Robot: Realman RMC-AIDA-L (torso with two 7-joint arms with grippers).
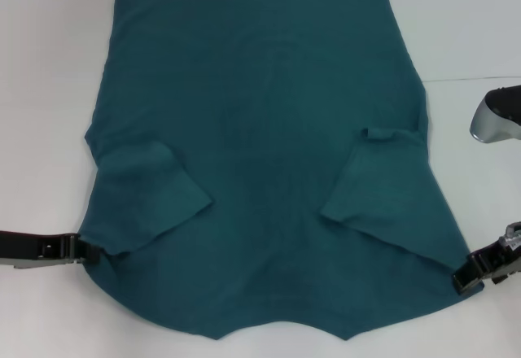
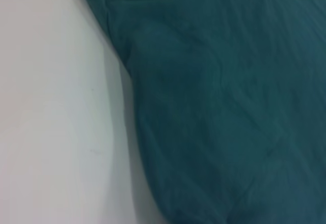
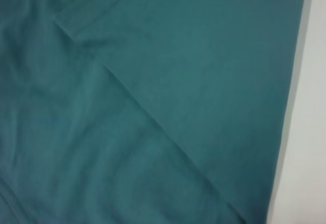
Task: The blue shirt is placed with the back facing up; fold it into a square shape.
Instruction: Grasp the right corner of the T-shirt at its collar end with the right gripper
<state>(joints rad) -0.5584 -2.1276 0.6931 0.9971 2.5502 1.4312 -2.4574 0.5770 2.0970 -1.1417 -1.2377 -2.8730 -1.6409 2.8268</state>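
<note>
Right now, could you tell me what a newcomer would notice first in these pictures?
The blue shirt fills most of the white table, plain side up, both sleeves folded inward. The left gripper and right gripper sit at its near corners, one on each side.

We cannot see the tips of the left end effector (image 1: 96,254) in the head view, since they sit at or under the edge of the blue shirt (image 1: 260,130), and its arm is cut off by the picture's left edge. The right end effector (image 1: 462,281) meets the cloth at the near right corner the same way, so we cannot tell how its fingers stand, and its arm runs off the right edge. A grey and black object (image 1: 498,115) is cut by the right border, and we cannot identify it. Both wrist views show only soft, blurred teal cloth and pale surface (image 2: 51,107), with neither arm's own fingers visible.
</note>
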